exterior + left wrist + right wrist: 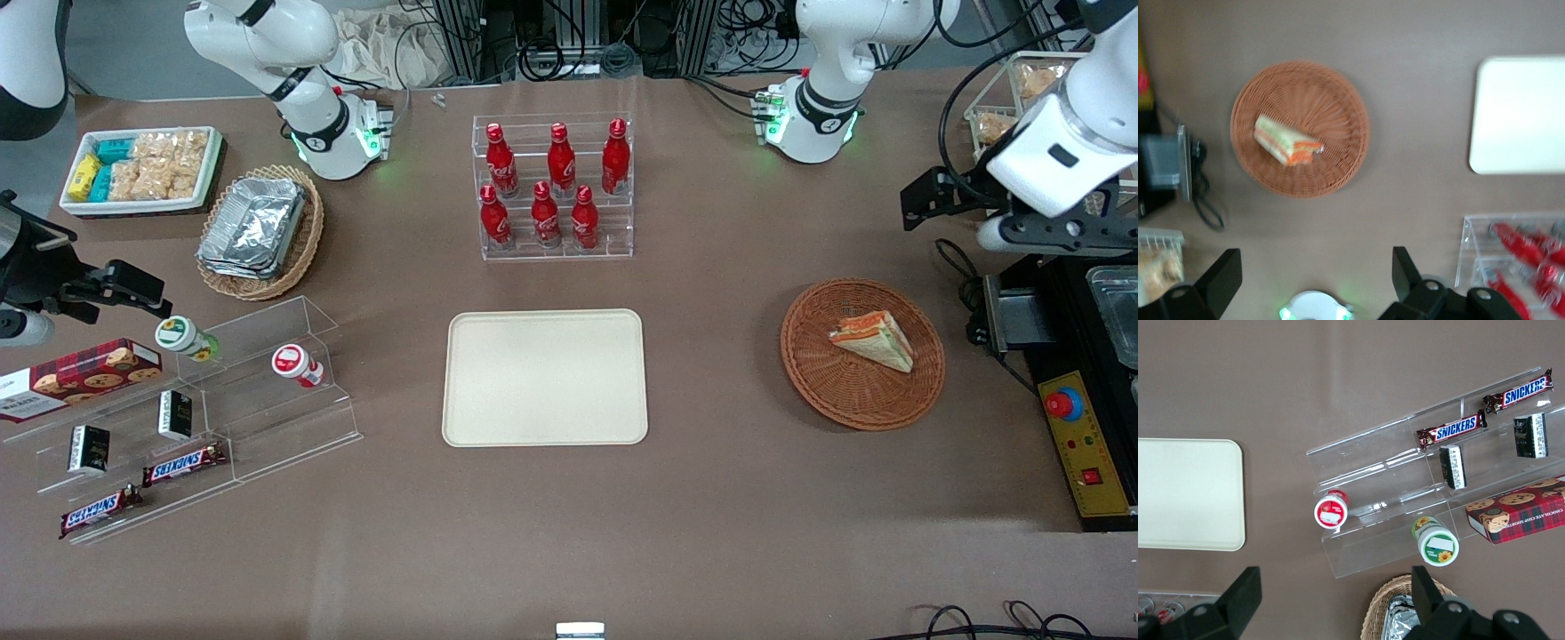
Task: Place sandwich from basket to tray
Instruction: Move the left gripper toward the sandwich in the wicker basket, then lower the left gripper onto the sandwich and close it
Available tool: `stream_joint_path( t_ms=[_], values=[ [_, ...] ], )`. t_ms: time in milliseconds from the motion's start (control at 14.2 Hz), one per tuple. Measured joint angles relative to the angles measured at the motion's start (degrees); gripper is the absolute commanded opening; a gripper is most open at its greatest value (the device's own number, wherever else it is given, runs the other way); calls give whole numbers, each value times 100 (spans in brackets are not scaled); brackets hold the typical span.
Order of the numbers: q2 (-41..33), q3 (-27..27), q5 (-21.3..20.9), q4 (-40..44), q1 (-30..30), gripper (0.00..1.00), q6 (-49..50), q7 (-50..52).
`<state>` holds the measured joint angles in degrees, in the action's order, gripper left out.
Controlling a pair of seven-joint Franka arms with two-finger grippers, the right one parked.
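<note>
The sandwich (873, 339) lies in the basket (818, 382), well apart from the empty tray (545, 378). The gripper (1317, 280) hangs high above the tabletop, nearer the arm's base than the basket, jaws wide and holding nothing. I think it should move across over the basket, then come down and pinch the bread's flat sides softly; the fingertips are in view.

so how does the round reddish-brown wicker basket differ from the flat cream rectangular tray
The round reddish-brown wicker basket is woven and circular; the flat cream rectangular tray is smooth plastic with rounded corners. The basket is smaller and holds the triangular sandwich; the tray holds nothing. Both lie flat on the table. The left gripper hangs open, above the table beside the basket.
</note>
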<state>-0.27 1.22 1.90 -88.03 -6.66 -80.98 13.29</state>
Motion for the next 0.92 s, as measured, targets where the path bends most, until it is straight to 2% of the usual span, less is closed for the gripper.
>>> stream_joint_path(
  t_ms=[141,352,634,915],
  values=[
    [33,-22,-1,-344,267,100,7,610],
    [63,-53,-5,-1075,739,100,-180,851],
    [86,-78,-4,-2369,1211,100,-1455,1396],
    [591,-52,5,-3261,1229,100,-2981,3073]
  ],
)
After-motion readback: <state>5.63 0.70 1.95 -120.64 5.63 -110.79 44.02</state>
